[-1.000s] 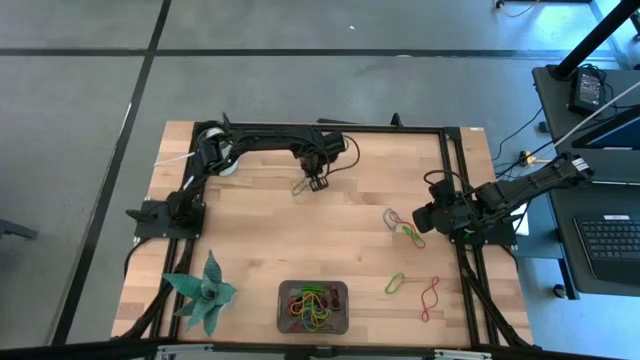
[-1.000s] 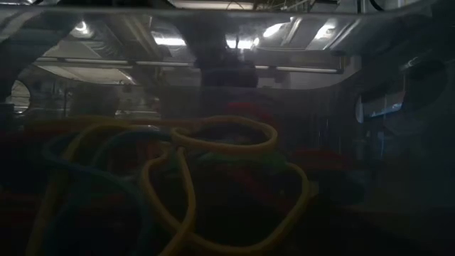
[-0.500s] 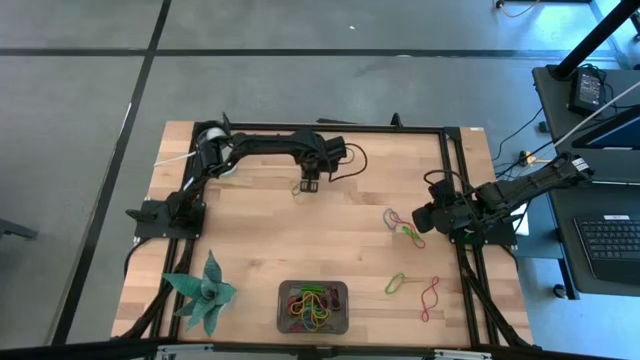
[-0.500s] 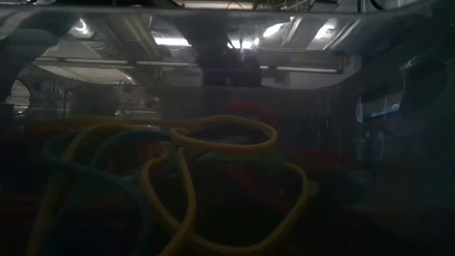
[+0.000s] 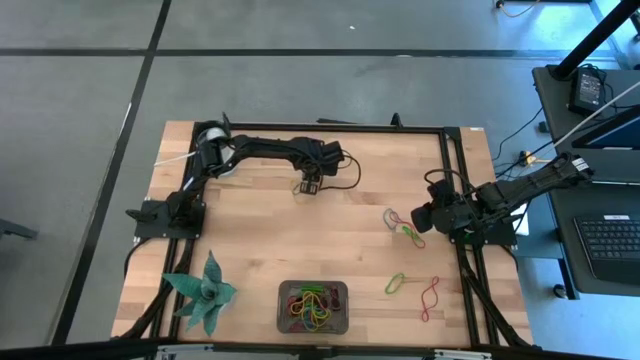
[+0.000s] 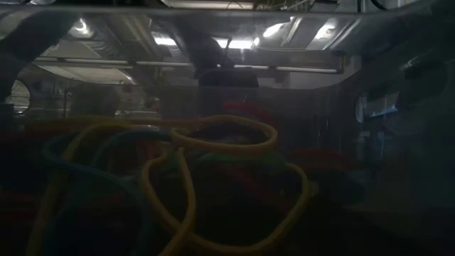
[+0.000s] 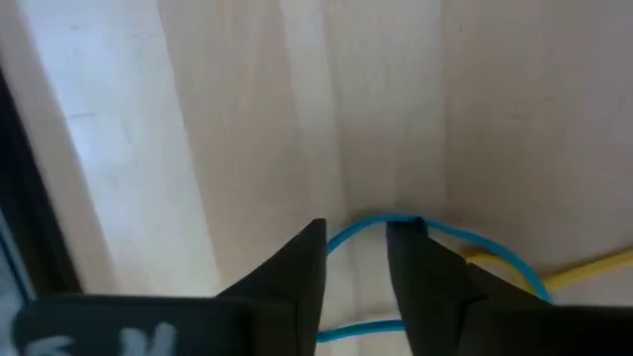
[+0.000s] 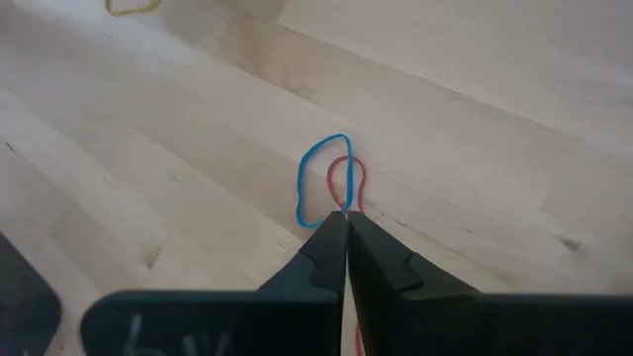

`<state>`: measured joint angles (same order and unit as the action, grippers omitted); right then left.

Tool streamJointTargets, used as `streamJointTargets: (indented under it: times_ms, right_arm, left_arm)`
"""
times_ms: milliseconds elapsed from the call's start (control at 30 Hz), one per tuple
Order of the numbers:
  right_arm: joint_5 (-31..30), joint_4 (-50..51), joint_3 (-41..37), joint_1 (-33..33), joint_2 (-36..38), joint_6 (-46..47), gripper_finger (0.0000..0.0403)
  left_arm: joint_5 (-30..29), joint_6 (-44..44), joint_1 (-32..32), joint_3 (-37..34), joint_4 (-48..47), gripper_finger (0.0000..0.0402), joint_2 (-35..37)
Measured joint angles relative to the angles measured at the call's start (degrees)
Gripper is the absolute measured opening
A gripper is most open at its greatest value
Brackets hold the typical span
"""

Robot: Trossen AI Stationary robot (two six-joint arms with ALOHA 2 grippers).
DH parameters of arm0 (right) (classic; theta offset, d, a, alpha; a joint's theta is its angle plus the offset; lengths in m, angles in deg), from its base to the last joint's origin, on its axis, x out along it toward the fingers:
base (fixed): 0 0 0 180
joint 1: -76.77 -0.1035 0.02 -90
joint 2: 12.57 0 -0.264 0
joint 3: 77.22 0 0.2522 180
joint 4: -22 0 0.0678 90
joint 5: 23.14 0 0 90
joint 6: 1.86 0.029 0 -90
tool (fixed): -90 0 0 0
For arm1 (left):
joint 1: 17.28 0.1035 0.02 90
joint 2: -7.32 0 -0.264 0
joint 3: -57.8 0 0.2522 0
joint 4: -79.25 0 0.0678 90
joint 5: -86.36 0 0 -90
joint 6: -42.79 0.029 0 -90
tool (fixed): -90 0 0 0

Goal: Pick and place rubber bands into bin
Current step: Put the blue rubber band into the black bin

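The rubber bands are thin small loops in many colours. A heap of them (image 5: pixel 310 305), yellow, green, red and orange, lies inside the bin (image 5: pixel 341 291), a shallow dark grey tray with rounded corners near the 6 o'clock edge of the table (image 5: pixel 260 230). In the low view the same bands (image 6: pixel 213 142) fill the picture, with a thick yellow loop on top. Others lie loose on the wood: a green band (image 5: pixel 395 283) and a red band (image 5: pixel 430 293) toward 4 o'clock, and a small group (image 5: pixel 400 225) toward 3 o'clock, just in front of the right gripper (image 5: pixel 424 217).

The right gripper has its fingers pressed together. In its wrist view the tips (image 8: pixel 344 220) are well above the place where a blue band (image 8: pixel 321 178) and a red one (image 8: pixel 348 183) meet, so they do not pinch them.

The left gripper (image 5: pixel 309 186) is near 12 o'clock, over a yellow band (image 5: pixel 299 186). Its fingers (image 7: pixel 297 267) are spread a little, and a blue band (image 7: pixel 396 225) passes across the gap between them on the wood; a yellow one (image 7: pixel 584 267) lies beside it.

Compared with one second ago, the left gripper has come down a little toward the table. The right arm and the bands in the bin have not changed.
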<state>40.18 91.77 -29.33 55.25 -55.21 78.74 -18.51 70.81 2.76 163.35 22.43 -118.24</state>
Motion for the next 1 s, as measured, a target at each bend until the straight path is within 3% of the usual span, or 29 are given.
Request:
streamJointTargets:
  times_ms: [233,433,767,1000]
  right_arm:
    - [-0.02,-1.66,0.00,0.01,-0.33,-0.02,0.0018]
    - [0.00,-3.54,0.00,0.00,-2.00,-0.02,0.0018]
    - [0.20,-7.13,0.00,0.02,-5.78,-0.07,0.0018]
    - [0.24,-7.66,0.00,0.02,-6.53,-0.07,0.0018]
  left_arm:
    - [4.82,-2.54,0.03,-0.57,-5.21,0.0010,0.19]
    - [7.08,-7.97,-0.82,0.47,-11.09,0.0002,2.08]
    - [5.92,-12.85,-3.22,2.36,-12.26,0.0002,10.92]
    - [5.08,-28.21,-2.91,2.36,-11.41,0.0002,10.65]
